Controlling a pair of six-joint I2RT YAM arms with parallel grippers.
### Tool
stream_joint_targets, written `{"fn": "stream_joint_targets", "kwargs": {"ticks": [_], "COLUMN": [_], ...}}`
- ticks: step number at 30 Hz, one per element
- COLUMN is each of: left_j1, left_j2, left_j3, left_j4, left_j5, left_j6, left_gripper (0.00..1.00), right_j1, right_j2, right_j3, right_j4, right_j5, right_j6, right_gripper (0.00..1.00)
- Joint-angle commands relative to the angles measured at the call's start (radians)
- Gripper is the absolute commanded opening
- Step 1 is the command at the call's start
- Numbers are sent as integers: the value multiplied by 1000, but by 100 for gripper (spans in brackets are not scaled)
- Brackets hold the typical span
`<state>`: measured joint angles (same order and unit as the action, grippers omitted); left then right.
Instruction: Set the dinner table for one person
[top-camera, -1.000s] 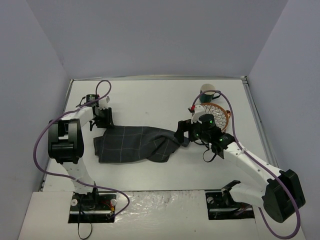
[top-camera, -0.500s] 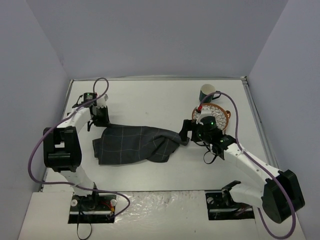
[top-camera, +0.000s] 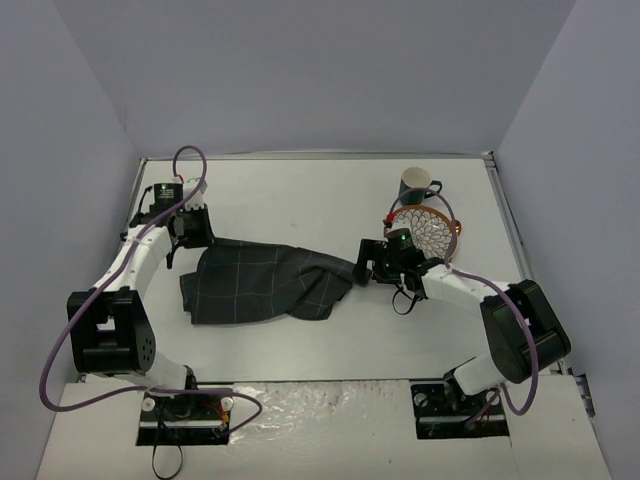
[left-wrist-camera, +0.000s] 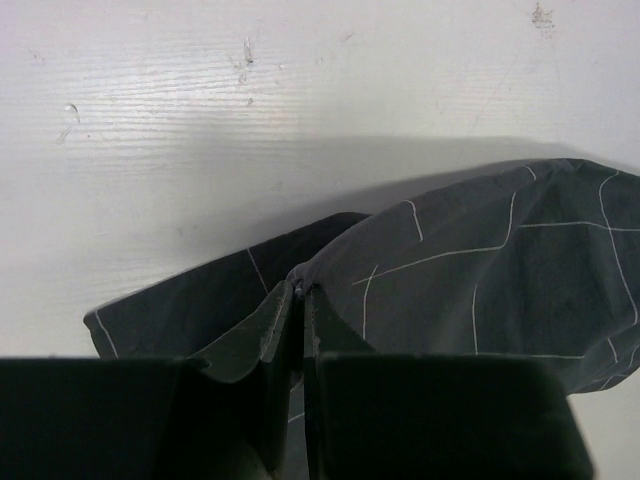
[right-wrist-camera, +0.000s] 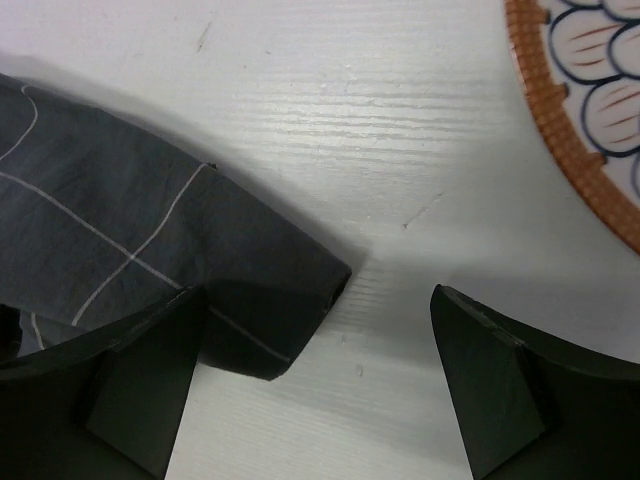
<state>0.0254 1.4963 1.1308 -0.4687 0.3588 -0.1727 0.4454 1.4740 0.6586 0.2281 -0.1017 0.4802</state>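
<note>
A dark grey checked cloth mat (top-camera: 265, 283) lies crumpled on the white dinner table (top-camera: 300, 195). My left gripper (top-camera: 199, 232) is shut on the mat's far left corner (left-wrist-camera: 300, 290), pinching a fold between its fingers. My right gripper (top-camera: 366, 262) is open at the mat's right corner (right-wrist-camera: 290, 300); its left finger lies over the cloth and the right finger stands apart over bare table. A patterned plate (top-camera: 428, 230) with an orange rim lies just right of the right gripper; its rim shows in the right wrist view (right-wrist-camera: 570, 110). A green mug (top-camera: 415, 184) stands behind the plate.
The table's metal rim (top-camera: 505, 225) runs along the right side and the back. Grey walls enclose the table on three sides. Purple cables loop above both arms.
My left gripper has closed on the mat's left corner and lifted it. My right gripper has dropped low and now stands open beside the right corner.
</note>
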Motion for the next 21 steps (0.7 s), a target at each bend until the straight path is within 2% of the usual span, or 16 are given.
{"fn": "stream_joint_targets", "kwargs": {"ticks": [1, 5, 15, 21], "left_j1": [-7, -7, -7, -7], "left_j2": [-28, -33, -28, -35], "left_j3": [21, 23, 30, 39], "left_j4": [33, 35, 27, 24], "left_j5": [12, 14, 3, 5], "left_j6": [-16, -17, -19, -19], "left_gripper": [0, 0, 0, 0], "right_j1": [-7, -7, -7, -7], "right_j2": [68, 96, 77, 36], "right_j3": [39, 39, 21, 19], "right_j4": [137, 167, 131, 93], "right_j5": [-54, -71, -96, -62], "right_j6": [51, 55, 67, 50], "right_gripper": [88, 82, 52, 24]}}
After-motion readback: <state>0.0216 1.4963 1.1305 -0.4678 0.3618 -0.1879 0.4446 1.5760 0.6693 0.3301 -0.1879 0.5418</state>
